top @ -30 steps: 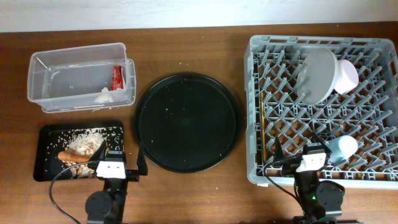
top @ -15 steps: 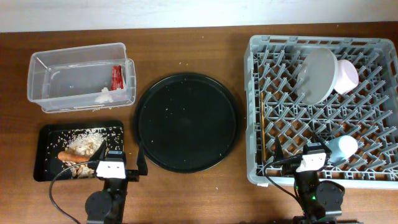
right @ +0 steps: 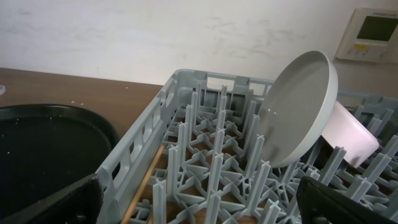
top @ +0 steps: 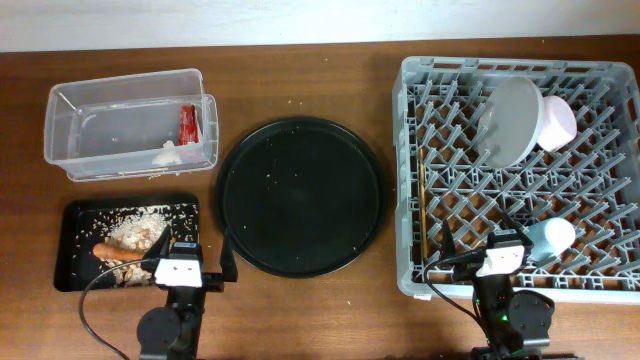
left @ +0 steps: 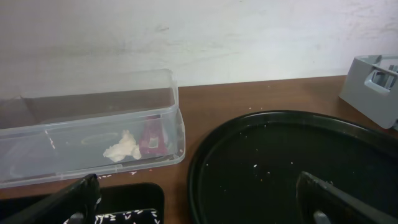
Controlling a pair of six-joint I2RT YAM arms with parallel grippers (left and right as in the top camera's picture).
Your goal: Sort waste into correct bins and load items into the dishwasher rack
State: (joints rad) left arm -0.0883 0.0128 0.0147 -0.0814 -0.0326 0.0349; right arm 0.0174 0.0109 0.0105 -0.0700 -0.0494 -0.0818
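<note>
The clear tub (top: pixel 70 125) holds the red wrapper (top: pixel 187 124) and the white tissue (top: pixel 166 154); both also show in the left wrist view, wrapper (left: pixel 151 138) and tissue (left: pixel 122 149). The black tray (top: pixel 75 215) holds rice scraps (top: pixel 140 232) and the orange carrot (top: pixel 120 252). The grey rack (top: pixel 420 180) holds the white plate (top: pixel 508 120), pinkish bowl (top: pixel 558 122), light blue cup (top: pixel 552 238) and chopsticks (top: pixel 424 205). My left gripper (left: pixel 199 202) is open and empty at the front edge by the tray. My right gripper (right: pixel 205 202) is open and empty over the rack's front edge.
A large round black tray (top: pixel 300 195) with a few crumbs lies in the middle, between the bins and the rack. A wall runs along the table's far edge. Loose rice grains lie on the wood by the tub.
</note>
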